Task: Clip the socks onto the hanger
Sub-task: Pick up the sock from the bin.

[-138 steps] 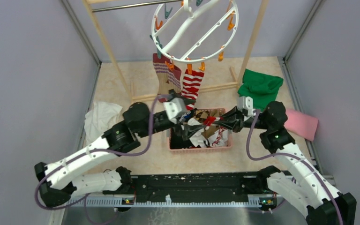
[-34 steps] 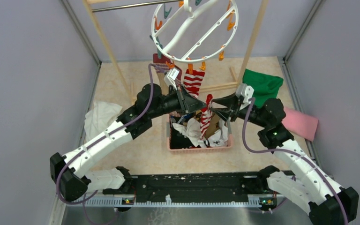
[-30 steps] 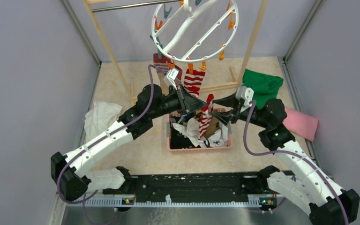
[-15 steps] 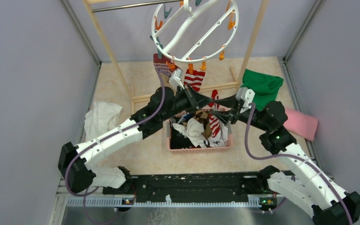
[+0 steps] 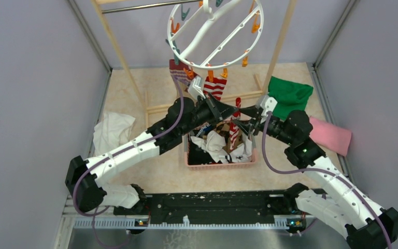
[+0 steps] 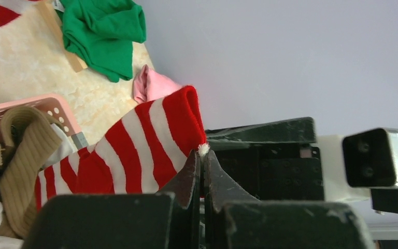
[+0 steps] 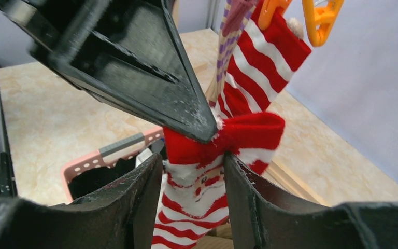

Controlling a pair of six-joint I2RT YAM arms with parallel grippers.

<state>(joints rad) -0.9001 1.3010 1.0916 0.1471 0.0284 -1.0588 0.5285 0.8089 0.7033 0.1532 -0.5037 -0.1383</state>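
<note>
— Starting at the left, what's there?
— A crumpled white cloth (image 5: 111, 130) by the wall. Next is the left gripper (image 5: 231, 110), jaws pressed tight on the cuff edge of a red-and-white striped sock (image 5: 234, 127).
— And the sock's toe?
— It's hidden. It drops into the pink basket (image 5: 220, 162), among a heap I can't sort out. The right gripper (image 5: 244, 117) has the same sock bunched between narrowly parted fingers (image 7: 241, 197), with cloth touching both.
— The hanger?
— The hanger (image 5: 203, 32) is above and behind, its top cut off. The pegged socks (image 5: 213, 87) hang below it, partly behind the left gripper. Farther right lie a green cloth (image 5: 288, 96) and a pink cloth (image 5: 332, 136).
</note>
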